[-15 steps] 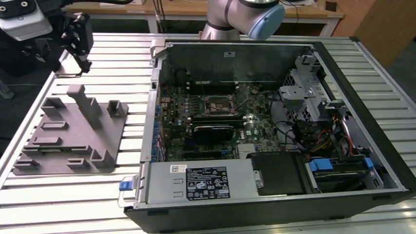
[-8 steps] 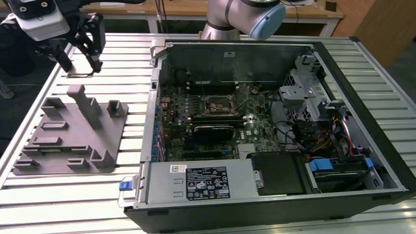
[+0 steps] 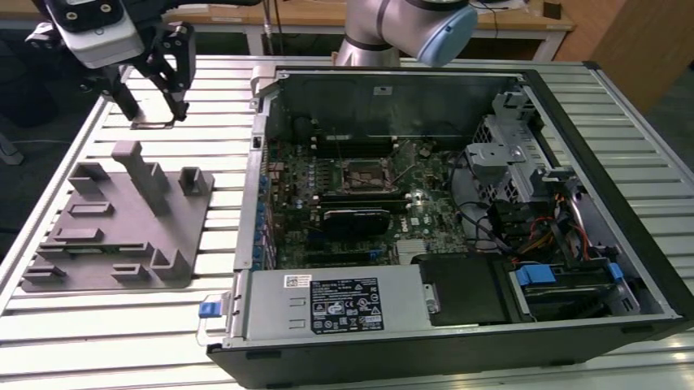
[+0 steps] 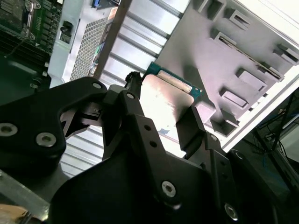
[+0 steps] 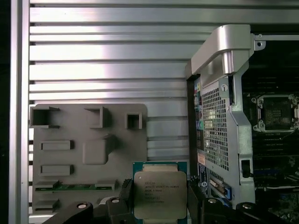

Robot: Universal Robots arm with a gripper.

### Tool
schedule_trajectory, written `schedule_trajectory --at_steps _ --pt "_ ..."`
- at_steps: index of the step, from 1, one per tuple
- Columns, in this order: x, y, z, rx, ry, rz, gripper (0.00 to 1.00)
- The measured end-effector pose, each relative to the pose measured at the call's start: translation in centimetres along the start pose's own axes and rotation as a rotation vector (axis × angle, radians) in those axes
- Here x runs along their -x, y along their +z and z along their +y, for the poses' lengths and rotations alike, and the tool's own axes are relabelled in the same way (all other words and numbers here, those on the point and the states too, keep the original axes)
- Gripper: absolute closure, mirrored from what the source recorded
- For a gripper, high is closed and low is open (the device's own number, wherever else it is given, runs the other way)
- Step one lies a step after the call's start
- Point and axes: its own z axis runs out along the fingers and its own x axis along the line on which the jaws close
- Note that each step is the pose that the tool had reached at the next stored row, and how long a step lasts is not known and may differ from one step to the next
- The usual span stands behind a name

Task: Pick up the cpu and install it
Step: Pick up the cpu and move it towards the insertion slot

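Between my fingers (image 3: 175, 99) sits the cpu (image 5: 160, 193), gripped by two opposite edges. One finger presses on each side of it, so I am closed only as far as its width allows. It lies flat, with its pale metal top facing up and its green rim showing around the lid in both wrist views. In the exterior view it is the thin flat piece right at my fingertips, high over the slatted metal surface (image 3: 217, 106). It hangs well clear of the slats.

Below and to one side of my fingers is the grey tray (image 5: 84, 154), resting on the surface. It has raised blocks and shallow slots, and a thin green strip (image 5: 70, 187) lies in one slot. In the first wrist view the cpu covers a corner of the tray's edge.

On the other side of my fingers from the tray stands the open computer case (image 5: 219, 116), its silver perforated wall near me. Inside it, well apart from my fingers, a green board (image 3: 288, 203) carries the square socket (image 5: 275, 112) in its metal frame. The exterior view also shows cables (image 3: 531, 236) and a labelled power box (image 3: 325, 301) inside the case. The arm (image 3: 396, 24) that carries me rises beyond the case's far wall.
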Motion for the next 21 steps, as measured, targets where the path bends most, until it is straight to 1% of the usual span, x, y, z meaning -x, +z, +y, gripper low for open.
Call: schedule_trajectory --at_steps 21 --pt "4.76 0.27 0.25 0.0000 0.000 0.0000 0.45"
